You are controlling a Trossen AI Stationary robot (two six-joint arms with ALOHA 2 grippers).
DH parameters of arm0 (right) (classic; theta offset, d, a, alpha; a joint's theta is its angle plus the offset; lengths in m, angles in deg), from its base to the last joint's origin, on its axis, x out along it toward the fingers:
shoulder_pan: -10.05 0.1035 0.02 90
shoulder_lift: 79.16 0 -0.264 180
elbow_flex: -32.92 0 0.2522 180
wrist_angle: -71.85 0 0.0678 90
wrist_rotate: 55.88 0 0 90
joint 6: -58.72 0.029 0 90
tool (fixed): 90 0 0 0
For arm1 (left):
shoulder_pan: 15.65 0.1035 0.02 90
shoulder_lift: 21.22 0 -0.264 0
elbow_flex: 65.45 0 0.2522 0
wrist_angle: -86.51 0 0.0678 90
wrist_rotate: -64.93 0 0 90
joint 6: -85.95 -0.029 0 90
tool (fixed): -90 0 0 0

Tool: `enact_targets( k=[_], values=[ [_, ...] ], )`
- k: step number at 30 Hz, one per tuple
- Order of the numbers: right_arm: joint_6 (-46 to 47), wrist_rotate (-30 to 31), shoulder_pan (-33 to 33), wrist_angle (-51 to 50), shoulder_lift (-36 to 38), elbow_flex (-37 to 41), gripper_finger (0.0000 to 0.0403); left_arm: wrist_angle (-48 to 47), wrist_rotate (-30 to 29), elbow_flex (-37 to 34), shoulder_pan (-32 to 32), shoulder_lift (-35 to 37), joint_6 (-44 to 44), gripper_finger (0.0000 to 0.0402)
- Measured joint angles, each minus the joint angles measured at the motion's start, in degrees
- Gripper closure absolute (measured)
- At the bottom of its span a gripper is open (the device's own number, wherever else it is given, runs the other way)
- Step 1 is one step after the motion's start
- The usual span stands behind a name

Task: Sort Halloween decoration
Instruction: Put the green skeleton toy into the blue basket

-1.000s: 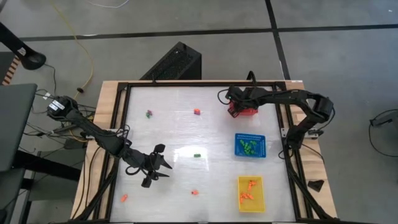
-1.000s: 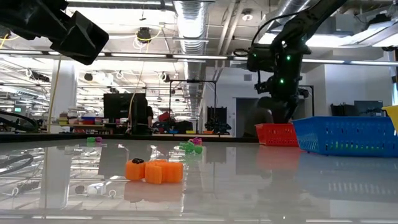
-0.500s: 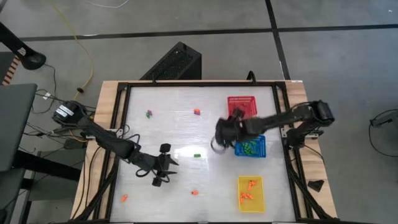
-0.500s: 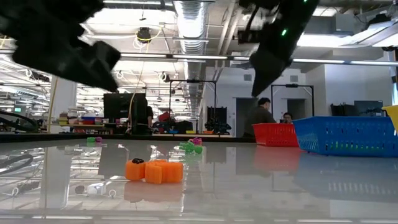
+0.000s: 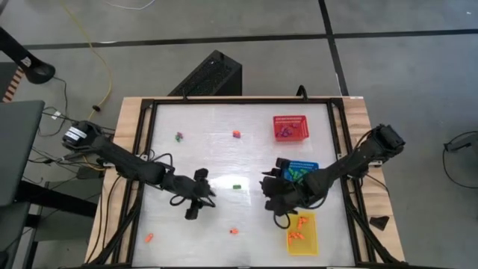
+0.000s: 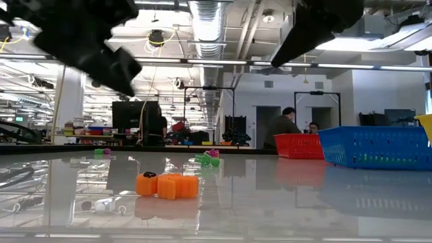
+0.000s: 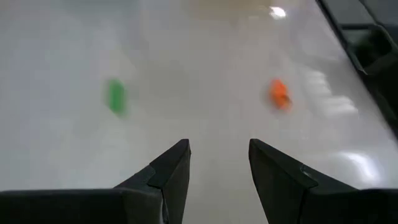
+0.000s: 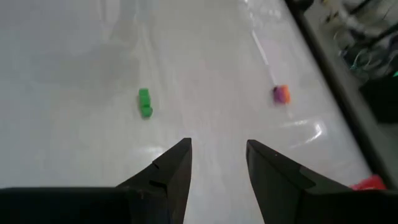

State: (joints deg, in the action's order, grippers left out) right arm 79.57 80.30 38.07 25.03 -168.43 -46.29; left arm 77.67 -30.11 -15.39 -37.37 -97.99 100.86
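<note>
Small Halloween decoration pieces lie loose on the white table: a green one (image 5: 236, 186) in the middle, an orange one (image 5: 234, 232) toward the near edge, another orange one (image 5: 149, 237) at the near left, a purple-green one (image 5: 179, 137) and an orange-purple one (image 5: 236, 134) at the far side. My left gripper (image 5: 203, 196) hovers open, left of the green piece. My right gripper (image 5: 267, 193) hovers open on its right, beside the blue basket. The left wrist view shows the green piece (image 7: 115, 96) and an orange one (image 7: 279, 93) ahead of the open fingers. The right wrist view shows the green piece (image 8: 145, 102) ahead.
Along the right side stand a red basket (image 5: 290, 128) at the far end, a blue basket (image 5: 299, 173) with green pieces in the middle, and a yellow basket (image 5: 301, 232) with orange pieces at the near end. A black frame (image 5: 142, 149) borders the table. People show in the room behind.
My right gripper has swung from over the red basket toward the table's near edge and the middle, rolling as it went, and now hangs by the blue basket's near left corner. My left gripper has moved a little toward the table's right, toward the green piece.
</note>
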Motion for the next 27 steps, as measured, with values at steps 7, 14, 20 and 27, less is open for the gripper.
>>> enact_targets(
  k=[7,14,20,27],
  values=[
    [-1.85,1.56,0.49,2.22,-0.02,0.0,0.022,18.7,-10.27,-0.01,3.28,-9.71,-12.13,0.0249],
    [-1.87,0.97,0.86,1.66,-0.02,0.0,0.022,30.93,-7.6,-0.01,8.59,-21.2,-12.92,0.0249],
    [-1.87,0.48,0.68,-0.04,-0.02,0.0,0.022,38.26,-1.28,-0.03,12.29,-28.04,-10.91,0.0249],
    [-1.85,0.43,0.85,-0.02,-0.02,0.0,0.0221,38.98,1.28,0.01,14.08,-32.3,-8.07,0.0249]
  ],
)
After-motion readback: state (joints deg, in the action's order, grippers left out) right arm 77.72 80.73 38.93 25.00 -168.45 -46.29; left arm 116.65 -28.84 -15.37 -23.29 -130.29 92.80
